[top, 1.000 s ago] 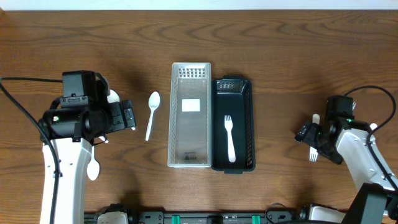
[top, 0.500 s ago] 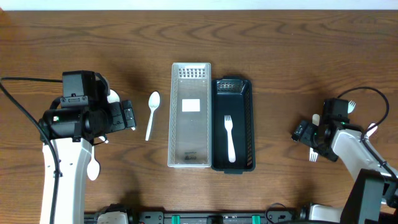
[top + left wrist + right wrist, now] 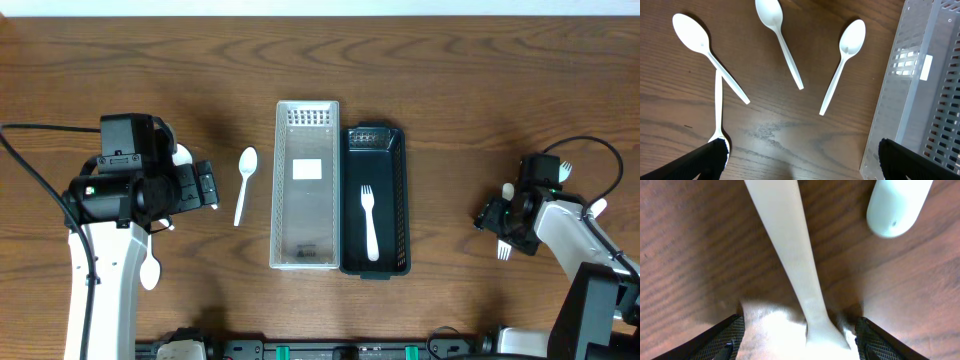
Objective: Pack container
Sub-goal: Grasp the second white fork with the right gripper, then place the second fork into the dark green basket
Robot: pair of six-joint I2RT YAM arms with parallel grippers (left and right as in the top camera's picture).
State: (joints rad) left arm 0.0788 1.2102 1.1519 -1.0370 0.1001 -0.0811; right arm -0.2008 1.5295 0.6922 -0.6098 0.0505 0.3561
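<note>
A clear container [image 3: 278, 180] and a black container [image 3: 403, 200] stand side by side mid-table. One white fork [image 3: 369, 220] lies in the black one. My right gripper [image 3: 503, 218] is low over a white fork [image 3: 504, 250] at the right; in the right wrist view the fork's handle [image 3: 790, 255] runs between the open fingers [image 3: 800, 335], apart from both. My left gripper [image 3: 205, 185] is open and empty, next to a white spoon [image 3: 244, 183]. The left wrist view shows it [image 3: 800, 160] above bare wood below three spoons [image 3: 842, 62].
Another spoon [image 3: 149, 270] lies partly under the left arm. A second white handle end [image 3: 895, 205] lies beside the fork, and another fork head [image 3: 565, 170] shows behind the right arm. The clear container [image 3: 920, 90] is at the right edge of the left wrist view.
My right gripper moved down over the fork. The left arm and the cutlery have not moved.
</note>
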